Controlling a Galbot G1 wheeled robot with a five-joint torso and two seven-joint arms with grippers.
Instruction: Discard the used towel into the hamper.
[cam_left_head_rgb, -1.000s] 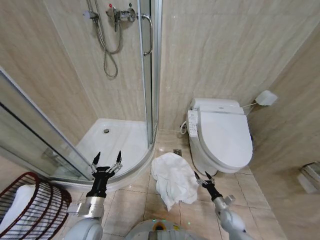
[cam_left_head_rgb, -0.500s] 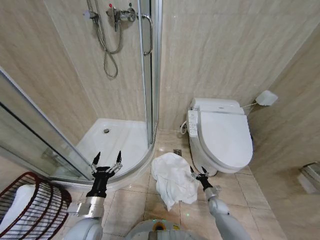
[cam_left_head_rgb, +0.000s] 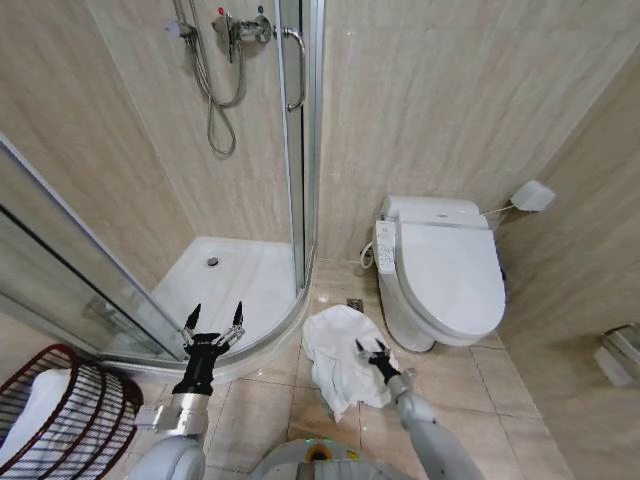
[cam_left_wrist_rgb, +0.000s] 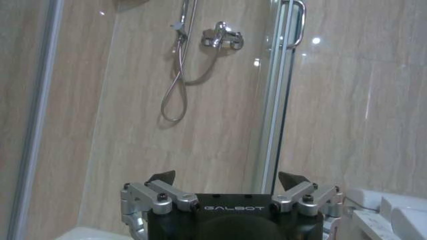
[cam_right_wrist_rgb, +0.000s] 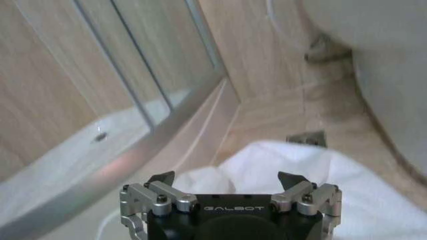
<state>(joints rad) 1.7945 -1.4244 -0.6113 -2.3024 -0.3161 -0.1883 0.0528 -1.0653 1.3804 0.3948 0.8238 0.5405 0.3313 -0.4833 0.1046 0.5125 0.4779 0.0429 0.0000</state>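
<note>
towel (cam_left_head_rgb: 342, 358): soft white cloth, matt, lying crumpled in folds at lower centre
hamper (cam_left_head_rgb: 85, 415): dark reddish-brown open-weave wire, slightly glossy, sitting at lower left
right gripper (cam_left_head_rgb: 371, 351): black matt body with bare silvery metal finger links, showing over the cloth
left gripper (cam_left_head_rgb: 213, 322): same black and silvery metal finish, at lower left
toilet (cam_left_head_rgb: 450, 275): smooth white, glossy, looking like plastic lid over ceramic
shower door (cam_left_head_rgb: 300, 150): clear glass in shiny metal framing
shower fittings (cam_left_head_rgb: 235, 28): gleaming chrome, upper left
walls (cam_left_head_rgb: 440, 100): beige stone-look tile, polished, reflecting light
</note>
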